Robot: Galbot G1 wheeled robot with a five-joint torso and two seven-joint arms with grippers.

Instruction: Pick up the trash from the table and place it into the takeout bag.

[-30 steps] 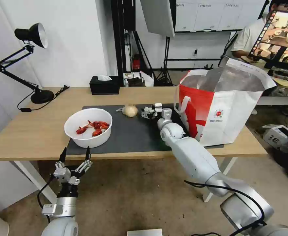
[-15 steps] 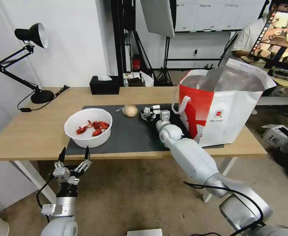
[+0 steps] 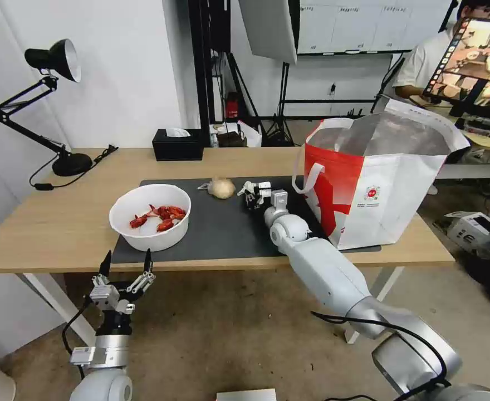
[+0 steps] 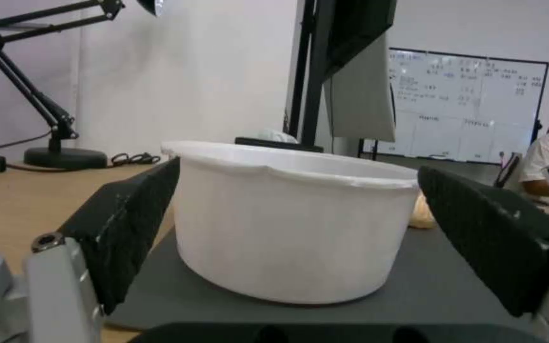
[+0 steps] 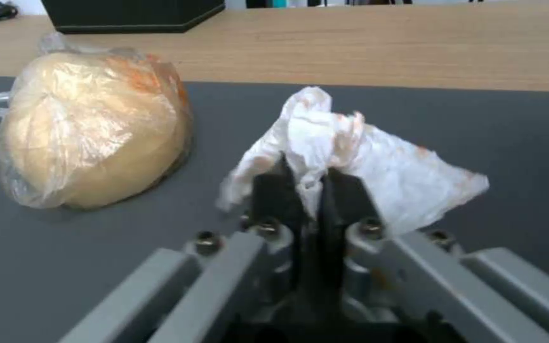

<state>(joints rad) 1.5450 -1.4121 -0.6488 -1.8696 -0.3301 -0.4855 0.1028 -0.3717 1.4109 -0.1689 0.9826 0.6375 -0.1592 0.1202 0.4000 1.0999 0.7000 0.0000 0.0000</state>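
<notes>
- head view: the right gripper (image 3: 249, 192) sits on the dark mat (image 3: 223, 228), clenched on the napkin (image 3: 247, 188); the takeout bag (image 3: 378, 184) stands near at its 3 o'clock, so this arm is the nearer one. the wrapped ball (image 3: 221, 187) lies just beside at 9 o'clock.
- left wrist view: the left gripper (image 4: 300, 238), fingers spread and empty, waits off the table (image 3: 50, 223) edge facing the bowl (image 4: 287, 219).
- right wrist view: the fingers (image 5: 281, 190) pinch the napkin (image 5: 376, 162), the wrapped ball (image 5: 90, 128) close alongside.
</notes>
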